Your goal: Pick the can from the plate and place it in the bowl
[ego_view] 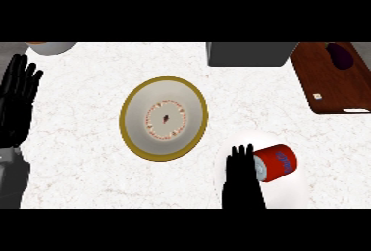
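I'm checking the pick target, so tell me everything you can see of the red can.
The can is a short red cylinder, metal by its look, with a blue marking on its side and a pale silvery end. It lies on its side, that end facing left toward the right hand, whose straight fingers stand close beside it; whether they touch I cannot tell. It rests on a white plate, right of the gold-rimmed dish and apart from it.

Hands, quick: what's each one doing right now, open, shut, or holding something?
Left hand: open, resting at the view's left edge, fingers up.
Right hand: open, fingers straight, right beside the red can, not curled round it.
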`<action>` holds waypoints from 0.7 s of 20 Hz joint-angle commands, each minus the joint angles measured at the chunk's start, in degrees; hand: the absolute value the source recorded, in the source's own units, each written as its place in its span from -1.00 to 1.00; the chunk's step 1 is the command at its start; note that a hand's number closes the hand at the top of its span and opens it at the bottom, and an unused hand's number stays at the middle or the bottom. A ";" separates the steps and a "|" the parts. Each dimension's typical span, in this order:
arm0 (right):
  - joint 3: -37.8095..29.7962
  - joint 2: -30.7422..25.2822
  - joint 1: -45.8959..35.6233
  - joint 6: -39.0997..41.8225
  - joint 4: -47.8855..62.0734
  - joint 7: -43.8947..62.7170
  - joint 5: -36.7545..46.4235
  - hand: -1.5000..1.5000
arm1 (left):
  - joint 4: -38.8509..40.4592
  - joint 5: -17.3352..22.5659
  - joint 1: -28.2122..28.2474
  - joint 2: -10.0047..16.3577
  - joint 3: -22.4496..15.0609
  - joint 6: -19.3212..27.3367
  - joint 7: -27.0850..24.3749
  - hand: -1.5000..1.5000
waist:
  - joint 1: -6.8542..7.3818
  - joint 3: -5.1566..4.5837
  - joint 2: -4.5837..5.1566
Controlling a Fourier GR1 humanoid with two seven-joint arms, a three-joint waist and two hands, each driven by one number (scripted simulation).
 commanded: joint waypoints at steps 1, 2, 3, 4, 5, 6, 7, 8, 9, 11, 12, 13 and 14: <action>-2.98 -2.54 -1.74 -2.49 1.33 -5.12 -0.72 -1.00 | -2.29 -1.20 2.06 -1.17 -0.38 0.44 -0.59 0.00 | 0.07 0.01 -0.04; -0.86 1.54 -1.29 -1.42 2.21 -3.85 -0.13 -1.00 | 4.88 0.62 -3.22 1.77 2.42 -1.69 -0.44 0.00 | -0.18 0.00 0.04; -1.26 1.68 0.04 -5.88 6.16 -3.67 0.54 -1.00 | -0.40 -0.59 0.65 -0.86 0.20 -0.32 -0.34 0.00 | 0.04 0.01 -0.01; -1.89 -0.42 -1.25 -4.03 4.44 -5.82 0.58 -1.00 | 0.74 0.02 -0.81 0.24 1.47 -0.85 0.21 0.00 | -0.03 0.01 -0.02; -2.11 -0.21 -1.31 -1.45 -0.11 -5.81 0.05 -1.00 | -6.03 -0.89 1.09 -0.67 -0.47 1.06 4.27 0.00 | 0.10 0.02 -0.12; -1.55 0.08 -0.55 -2.60 2.56 -6.08 0.67 -1.00 | -2.54 -3.36 1.18 -3.86 -2.47 2.70 0.47 0.00 | -0.06 0.01 -0.04; -1.49 -2.80 0.75 -8.80 5.79 -7.23 1.09 -1.00 | -1.70 -0.82 0.13 -1.43 0.17 0.56 1.93 0.00 | -0.03 0.02 -0.01; -1.71 -0.12 -0.96 -3.28 3.35 -6.53 2.20 -1.00 | -0.58 0.61 0.81 1.11 2.29 -2.34 1.71 0.00 | -0.01 0.00 -0.04; -2.00 -0.10 -0.25 -4.61 6.26 -6.28 2.85 -1.00 | -2.31 -0.86 2.84 -1.66 1.22 -0.10 -0.76 0.00 | 0.04 0.00 -0.04; -5.80 -1.70 -3.05 -5.59 7.56 -10.05 1.57 -1.00 | -3.31 -1.60 0.12 -1.73 -0.11 0.93 3.04 0.00 | 0.01 0.01 -0.02; -3.89 -0.37 -0.01 -6.61 8.25 -7.23 3.56 -1.00 | -6.17 -2.73 1.12 -2.82 -1.50 1.93 3.72 0.00 | -0.01 0.02 -0.06; -3.52 -0.80 -0.03 -10.90 12.76 -7.47 4.44 -1.00 | -5.14 -2.05 2.81 -1.96 -0.36 0.18 2.08 0.00 | 0.11 0.02 -0.02; -3.93 0.42 -0.64 -7.81 10.56 -7.66 4.17 -1.00 | -1.22 1.33 5.38 0.50 3.45 -4.88 -2.77 0.00 | 0.13 -0.01 -0.01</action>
